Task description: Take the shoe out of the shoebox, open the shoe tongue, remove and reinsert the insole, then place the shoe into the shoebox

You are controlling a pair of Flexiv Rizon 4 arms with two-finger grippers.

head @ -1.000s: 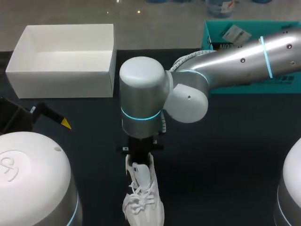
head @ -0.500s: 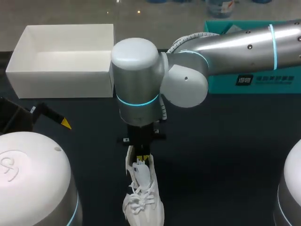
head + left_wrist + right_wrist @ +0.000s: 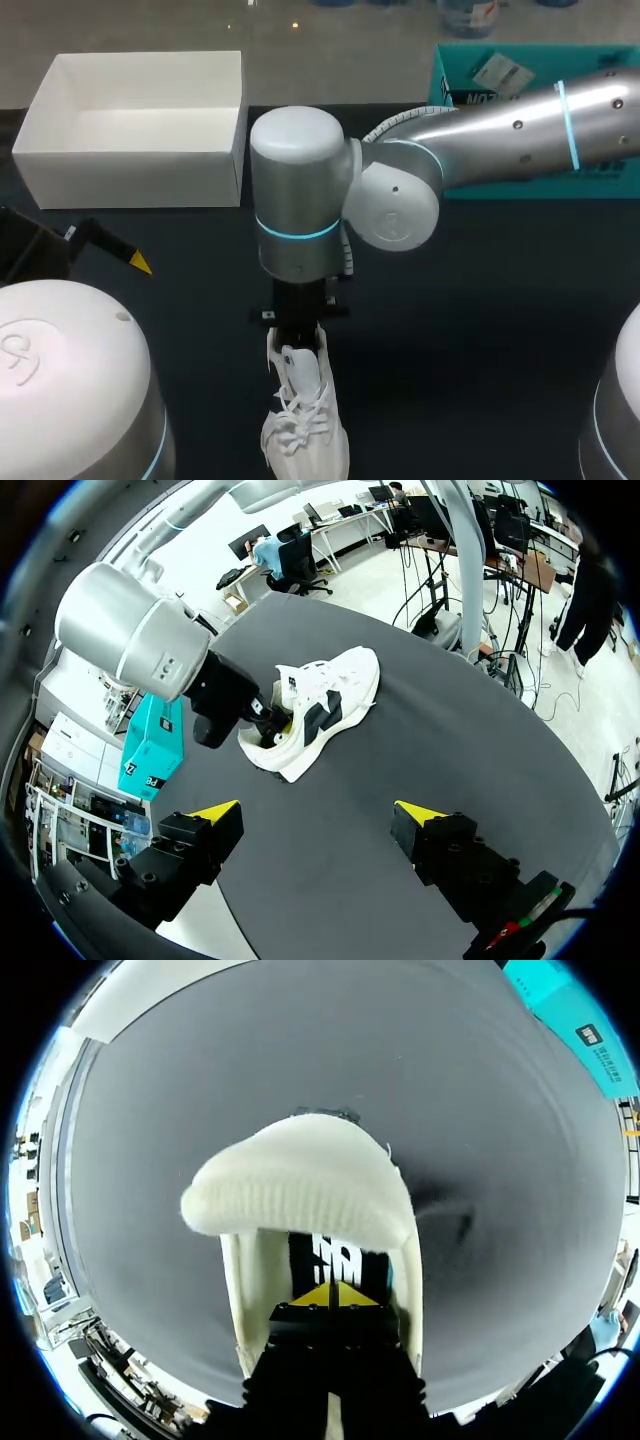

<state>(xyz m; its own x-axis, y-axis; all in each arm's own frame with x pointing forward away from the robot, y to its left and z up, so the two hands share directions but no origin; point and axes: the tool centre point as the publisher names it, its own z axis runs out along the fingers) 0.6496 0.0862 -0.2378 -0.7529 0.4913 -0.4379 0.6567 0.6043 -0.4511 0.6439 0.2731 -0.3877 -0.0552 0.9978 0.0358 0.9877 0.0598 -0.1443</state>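
Sneaker point(image 3: 303, 415) lies on the table near-centre, outside the white shoebox point(image 3: 130, 178) at far left. Right fingers point(image 3: 322, 1298) are pressed together in the heel opening at the insole point(image 3: 340, 1252), can't tell if they have its edge; left fingers point(image 3: 215, 810) spread, empty. I'd pinch the insole's heel edge firmly and peel up slowly; white print on insole and teal box point(image 3: 150, 765) isn't readable.

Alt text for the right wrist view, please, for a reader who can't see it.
The right gripper, its yellow tips pressed together, points into the opening of a white sneaker on the dark table. The tips sit at the dark printed patch of the insole.
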